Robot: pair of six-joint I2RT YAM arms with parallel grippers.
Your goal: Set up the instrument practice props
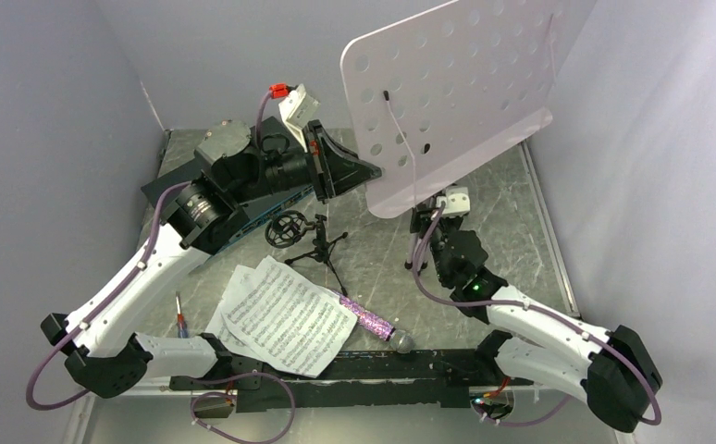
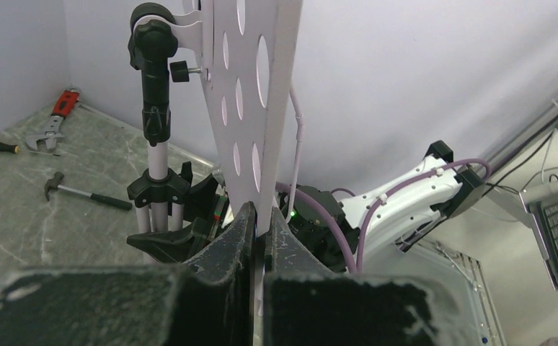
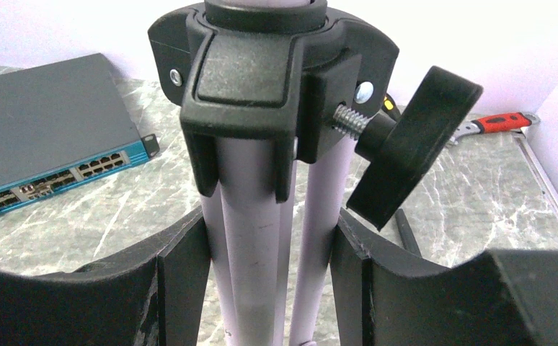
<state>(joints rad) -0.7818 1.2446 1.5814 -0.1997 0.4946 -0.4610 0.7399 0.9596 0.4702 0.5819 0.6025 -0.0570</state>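
Both pincers are engaged on the music stand (image 1: 456, 92), which is upright at the right rear of the worktop (image 1: 502, 213). The left pincer (image 2: 260, 220) is pinched together on the side edge of the perforated desk (image 2: 272, 122). The right pincer (image 3: 269, 274) is clamped around the silver tripod legs (image 3: 251, 238) just below the black collar (image 3: 262, 79). The governing relation is this: the stand's long axis runs vertically, the desk rises straight up from the left pincer, and the legs pass downward between the right pincer's fingers. Any tilt of the desk is therefore judged to fall to the left arm while the right arm steadies the column.

Some of the remaining props lie toward the near edge. The two sheet-music pages (image 1: 285, 319) lie flat and overlapping beside the left arm. The purple glitter microphone (image 1: 370, 324) lies just right of them, its axis diagonal with the head nearer the bases. The small black mic stand (image 1: 310, 239) is behind the pages.

View differences:
- The right wrist view shows the legs bunched together – not splayed – along with the wing knob (image 3: 409, 137) and the network switch (image 3: 45, 144).
- The left wrist view shows the shaft (image 2: 158, 155), a hammer (image 2: 81, 192) and a red adjustable wrench (image 2: 54, 122).
- Only the top view shows the pages and microphone.
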